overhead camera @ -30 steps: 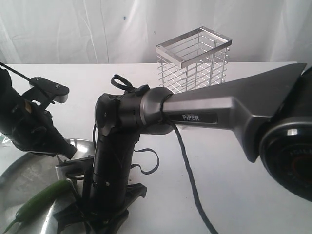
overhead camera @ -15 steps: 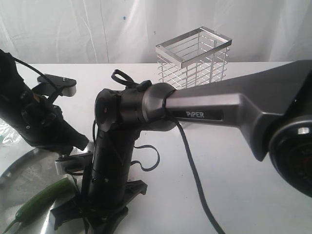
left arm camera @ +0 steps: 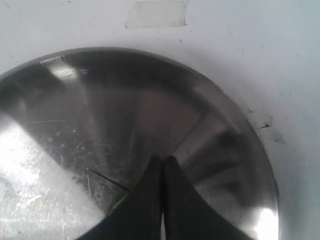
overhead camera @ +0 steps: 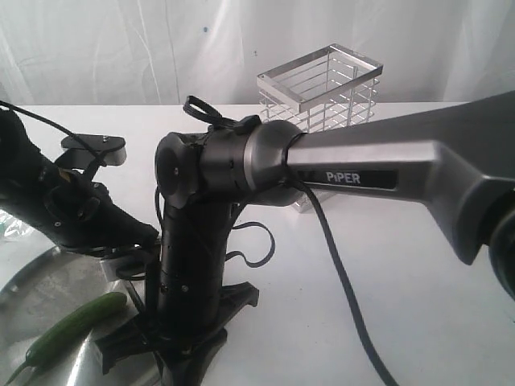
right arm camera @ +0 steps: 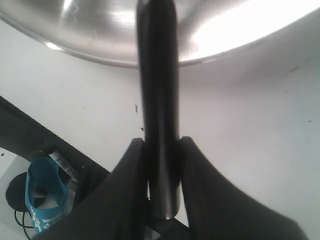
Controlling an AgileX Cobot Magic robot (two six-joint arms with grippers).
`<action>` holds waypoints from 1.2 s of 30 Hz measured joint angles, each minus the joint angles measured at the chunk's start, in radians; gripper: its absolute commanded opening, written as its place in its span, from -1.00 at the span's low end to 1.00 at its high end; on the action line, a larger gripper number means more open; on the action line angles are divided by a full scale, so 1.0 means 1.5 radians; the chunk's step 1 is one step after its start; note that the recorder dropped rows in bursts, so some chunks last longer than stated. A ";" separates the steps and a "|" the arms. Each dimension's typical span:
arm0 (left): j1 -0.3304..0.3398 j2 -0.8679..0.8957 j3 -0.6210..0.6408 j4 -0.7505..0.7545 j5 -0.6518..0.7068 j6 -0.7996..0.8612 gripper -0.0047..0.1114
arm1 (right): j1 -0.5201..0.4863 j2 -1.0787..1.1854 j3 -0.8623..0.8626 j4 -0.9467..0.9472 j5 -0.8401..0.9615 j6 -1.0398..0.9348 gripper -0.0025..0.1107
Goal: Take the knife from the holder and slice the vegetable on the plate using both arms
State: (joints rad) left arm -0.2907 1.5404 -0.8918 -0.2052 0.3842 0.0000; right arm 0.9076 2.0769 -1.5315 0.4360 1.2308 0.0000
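Moved: left hand (left arm camera: 162, 161) swung in over the plate (overhead camera: 36, 285), pinched shut, empty. The vegetable (overhead camera: 76, 324) lies slantwise just beside it; right hand (right arm camera: 161, 145) clamps the knife (right arm camera: 157, 75) handle over the rim.

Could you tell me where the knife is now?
In the right wrist view, the knife is clamped in the right gripper, extending over the plate rim.
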 measured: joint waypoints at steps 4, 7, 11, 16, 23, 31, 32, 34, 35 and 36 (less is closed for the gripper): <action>-0.001 -0.006 0.014 -0.012 -0.022 0.000 -0.92 | 0.000 -0.009 0.001 -0.009 0.000 0.015 -0.94; -0.002 -0.009 0.025 -0.027 -0.040 -0.007 -0.92 | 0.001 -0.019 0.003 -0.023 0.002 0.029 -0.94; -0.004 -0.015 0.032 -0.047 -0.051 -0.013 -0.92 | 0.003 -0.032 0.006 -0.047 0.004 0.052 -0.94; -0.007 -0.022 0.032 -0.063 -0.055 -0.017 -0.92 | 0.003 -0.052 0.012 -0.059 0.007 0.065 -0.94; -0.008 -0.025 0.030 -0.075 -0.057 -0.019 -0.92 | 0.003 -0.063 0.012 -0.070 0.008 0.072 -0.94; -0.008 -0.031 0.029 -0.084 -0.059 -0.022 -0.92 | 0.003 -0.081 0.020 -0.080 -0.008 0.073 -0.94; -0.008 -0.034 0.028 -0.087 -0.059 -0.023 -0.92 | 0.003 -0.085 0.020 -0.084 -0.008 0.073 -0.94; -0.008 -0.035 0.024 -0.094 -0.059 -0.022 -0.92 | 0.003 -0.091 0.021 -0.086 -0.008 0.073 -0.94; -0.008 -0.036 0.023 -0.095 -0.059 -0.022 -0.92 | 0.003 -0.093 0.021 -0.088 -0.008 0.073 -0.94; -0.009 -0.036 0.023 -0.096 -0.059 -0.022 -0.92 | 0.003 -0.096 0.024 -0.089 -0.009 0.073 -0.94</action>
State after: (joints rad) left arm -0.3044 1.4861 -0.8570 -0.3495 0.2964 -0.0332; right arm 0.9128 1.9334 -1.4958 0.3021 1.2176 0.1094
